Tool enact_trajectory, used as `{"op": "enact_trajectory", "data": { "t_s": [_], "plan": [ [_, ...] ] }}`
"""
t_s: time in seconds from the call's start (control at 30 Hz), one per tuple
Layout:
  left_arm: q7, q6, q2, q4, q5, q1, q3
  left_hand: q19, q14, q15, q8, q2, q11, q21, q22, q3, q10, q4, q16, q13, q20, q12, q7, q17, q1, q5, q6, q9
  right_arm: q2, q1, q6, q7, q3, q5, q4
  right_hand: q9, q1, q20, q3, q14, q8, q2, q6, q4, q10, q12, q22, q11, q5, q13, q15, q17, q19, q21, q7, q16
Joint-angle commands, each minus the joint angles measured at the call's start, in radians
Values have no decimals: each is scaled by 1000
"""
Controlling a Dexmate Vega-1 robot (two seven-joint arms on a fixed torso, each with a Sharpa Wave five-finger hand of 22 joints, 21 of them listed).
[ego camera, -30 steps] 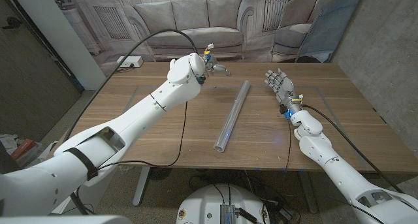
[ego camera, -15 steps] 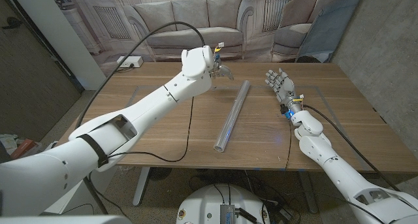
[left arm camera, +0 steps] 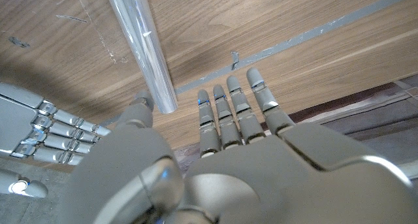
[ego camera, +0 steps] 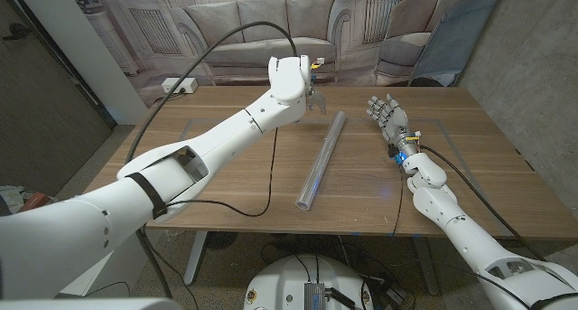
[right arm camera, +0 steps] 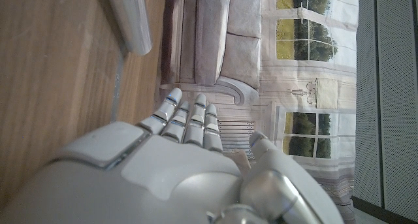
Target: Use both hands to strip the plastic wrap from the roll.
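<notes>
The roll of plastic wrap (ego camera: 322,159) is a long clear tube lying on the wooden table (ego camera: 226,183), running from near the front edge up toward the back. My left hand (ego camera: 302,86) hovers above the table just left of the roll's far end (left arm camera: 145,51), fingers (left arm camera: 230,113) spread and holding nothing. My right hand (ego camera: 386,118) stands at the right of the roll, fingers apart and pointing level toward the back, a gap away from it. The right wrist view catches the roll's end (right arm camera: 128,18) beyond the right hand's open fingers (right arm camera: 186,123).
A white power strip (ego camera: 179,85) with a black cable sits at the table's back left corner. Black cables trail over the table from both arms. A printed sofa backdrop (ego camera: 271,25) hangs behind the table.
My left arm has shifted a little, its hand dipping slightly near the roll's far end. The right hand and the roll stay put.
</notes>
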Motion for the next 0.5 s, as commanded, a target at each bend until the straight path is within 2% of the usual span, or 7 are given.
{"op": "enact_trajectory", "data": {
  "t_s": [0.03, 0.2, 0.4, 0.5],
  "plan": [
    [-121, -100, -111, 139, 162, -29, -4, 17, 15, -2, 13, -9, -4, 4, 3, 2, 14, -5, 10, 5, -2, 4, -4, 3, 9, -2, 35, 5, 22, 12, 16, 40, 15, 17, 41, 4, 11, -25, -2, 12, -1, 37, 8, 3, 8, 1, 3, 1, 0, 3, -1, 3, 7, -5, 0, -1],
    [-138, -144, -154, 190, 216, -21, -22, 22, 22, -4, 11, -11, -7, 4, 3, 2, 23, -6, 12, 5, -1, 5, -4, 3, 13, -1, 37, 6, 29, 13, 20, 52, 23, 22, 53, 4, 11, -26, -3, 14, 0, 37, 10, 3, 10, 2, 3, 1, 0, 3, -2, 3, 8, -6, 0, 0],
    [-178, -214, -203, 261, 266, -25, -38, 33, 35, -2, 9, -23, -3, 5, 2, -3, 35, -8, 17, 6, 2, 2, 21, 4, 17, 1, 46, 5, 34, 13, 23, 59, 31, 25, 61, 4, 12, -25, -3, 15, 0, 37, 12, 3, 11, 2, 3, -1, 1, 3, -3, 3, 9, -7, -1, 0],
    [-187, -234, -229, 295, 303, -25, -39, 41, 41, -5, 9, -29, -3, 6, 2, -6, 45, -9, 18, 6, 3, 3, 25, 4, 16, 1, 53, 5, 37, 14, 23, 63, 34, 26, 67, 4, 12, -26, -3, 17, 0, 37, 12, 3, 12, 2, 3, -1, 1, 3, -2, 3, 10, -7, -1, 0]
  ]
}}
